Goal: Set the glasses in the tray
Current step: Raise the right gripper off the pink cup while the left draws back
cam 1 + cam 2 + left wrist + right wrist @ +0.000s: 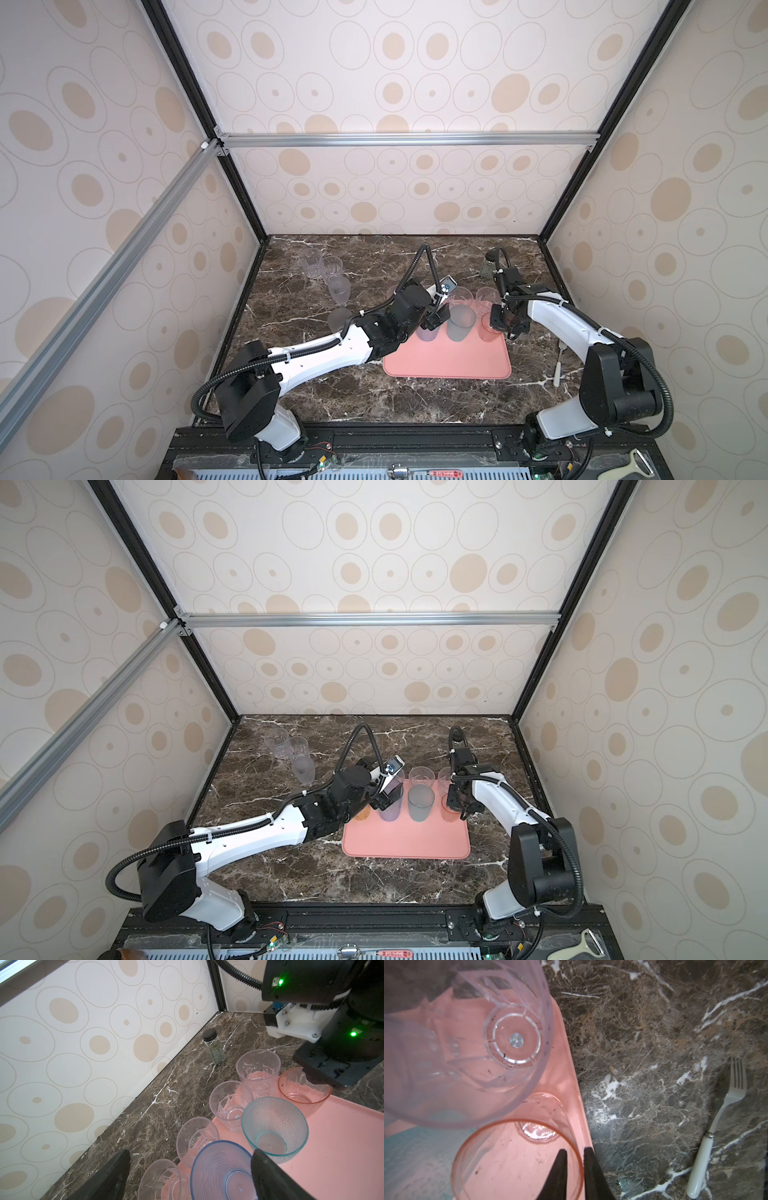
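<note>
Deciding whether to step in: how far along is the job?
Done: teal glass and others stand at the far end of the tray. In hand: right tool straddles the rim of the pink glass; open left tool brackets the blue glass. Left: at least four clear and frosted glasses on the marble tabletop.

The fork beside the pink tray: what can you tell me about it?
The fork has a glossy cream-white handle, a thin metal collar and a silvery neck with tines. It lies flat on the dark marble tabletop, off the right side of the pink tray, clear of its rim. Only the tabletop touches it.
</note>
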Available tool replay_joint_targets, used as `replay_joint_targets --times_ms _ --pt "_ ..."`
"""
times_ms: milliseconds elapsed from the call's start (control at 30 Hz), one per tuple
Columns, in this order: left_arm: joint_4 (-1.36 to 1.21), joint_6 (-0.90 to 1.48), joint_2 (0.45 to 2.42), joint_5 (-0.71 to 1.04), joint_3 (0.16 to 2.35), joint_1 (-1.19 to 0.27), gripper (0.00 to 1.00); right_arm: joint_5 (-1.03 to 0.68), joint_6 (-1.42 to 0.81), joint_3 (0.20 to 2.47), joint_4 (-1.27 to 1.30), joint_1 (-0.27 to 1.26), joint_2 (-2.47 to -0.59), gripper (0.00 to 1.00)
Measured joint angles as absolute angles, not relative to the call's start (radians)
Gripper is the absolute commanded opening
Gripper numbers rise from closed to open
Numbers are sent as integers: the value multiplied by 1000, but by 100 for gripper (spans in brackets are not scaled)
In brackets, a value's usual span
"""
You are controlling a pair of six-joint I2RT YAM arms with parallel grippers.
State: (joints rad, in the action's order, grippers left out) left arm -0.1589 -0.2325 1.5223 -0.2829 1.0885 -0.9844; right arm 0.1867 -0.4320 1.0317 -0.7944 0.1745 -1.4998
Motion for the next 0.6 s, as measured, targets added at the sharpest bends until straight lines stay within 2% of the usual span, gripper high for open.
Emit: replay_joint_targets --times_ms 367,600 --pt "-80 -155 1499 -326 1116 -927 89 115 -451 1209 -897 175 -1357 25" --pt "81 -40 1409 -319 1175 -695 88 49 -493 1281 -898 213 -1319 25"
